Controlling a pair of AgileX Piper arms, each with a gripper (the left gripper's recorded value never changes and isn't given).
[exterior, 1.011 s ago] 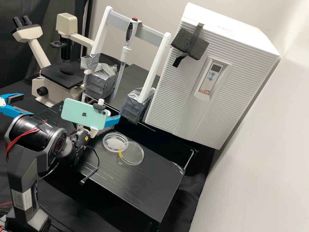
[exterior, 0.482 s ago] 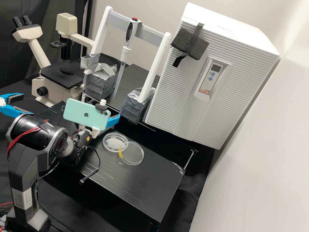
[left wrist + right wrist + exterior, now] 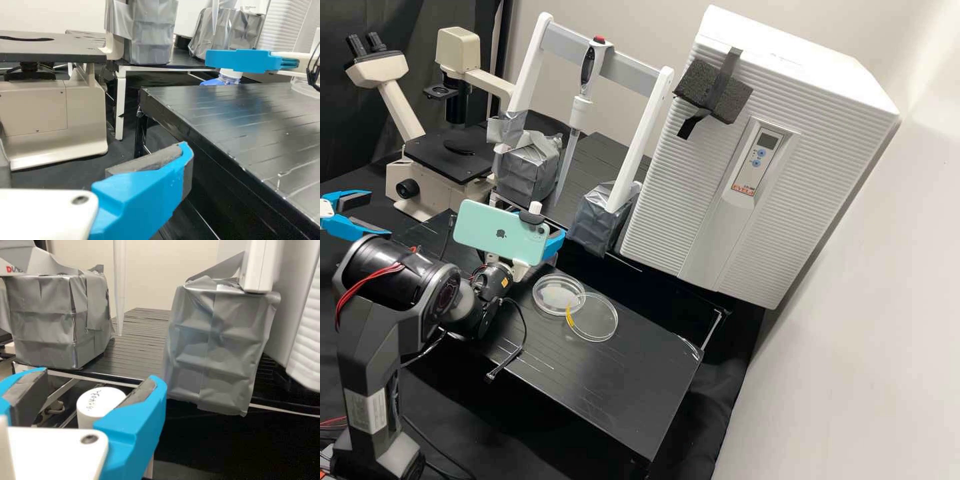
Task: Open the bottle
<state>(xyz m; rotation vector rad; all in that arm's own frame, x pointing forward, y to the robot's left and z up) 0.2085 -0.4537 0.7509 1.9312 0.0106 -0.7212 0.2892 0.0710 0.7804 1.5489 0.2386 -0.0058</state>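
**Step in hand: cap grasp.** The bottle (image 3: 227, 77) is stood upright near the far left edge of the surface (image 3: 620, 380). In the high view this is roughly 10 o'clock from the two petri dishes (image 3: 558, 293). Its white cap (image 3: 100, 402) is bracketed by the fingers of the right end effector (image 3: 95, 377). The fingers are apart. One pad lies close against the cap, and a gap is seen between the cap and the other pad. The cap is therefore judged not yet clamped.

The left end effector (image 3: 350, 212) is held off the surface, at about 9 o'clock from the bottle and well apart from it. Its fingers are spread and nothing is carried between them.

**Next move: requirements.**
1. The right fingers are to be closed squarely on the cap, so that it is not pushed sideways.
2. The bottle body is probably to be steadied by the left end effector. Otherwise the whole bottle may be turned with the cap.
3. Clearance is to be kept from the grey taped block (image 3: 217, 340) and the pipette tip (image 3: 119, 285), both at 12 o'clock beyond the bottle.
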